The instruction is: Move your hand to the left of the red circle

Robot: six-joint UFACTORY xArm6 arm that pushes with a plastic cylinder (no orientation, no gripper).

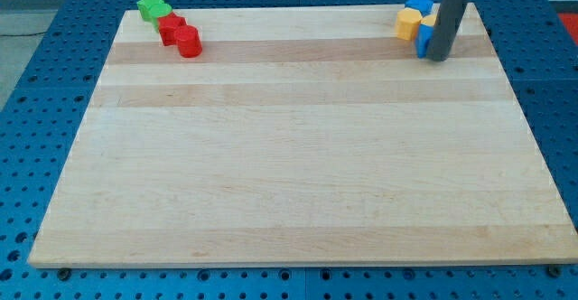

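Two red blocks touch each other at the view's top left: one [171,27] just below the green circle [153,7], the other [188,42] to its lower right. I cannot tell which of them is the circle. My tip [437,59] rests on the board at the view's top right, far to the right of the red blocks. It touches the right side of a blue block [423,41] that the rod partly hides.
Beside the rod lie a blue block [418,5], a yellow block [409,23] and a second yellow block [431,18], mostly hidden. The wooden board [298,173] lies on a blue perforated table [36,83].
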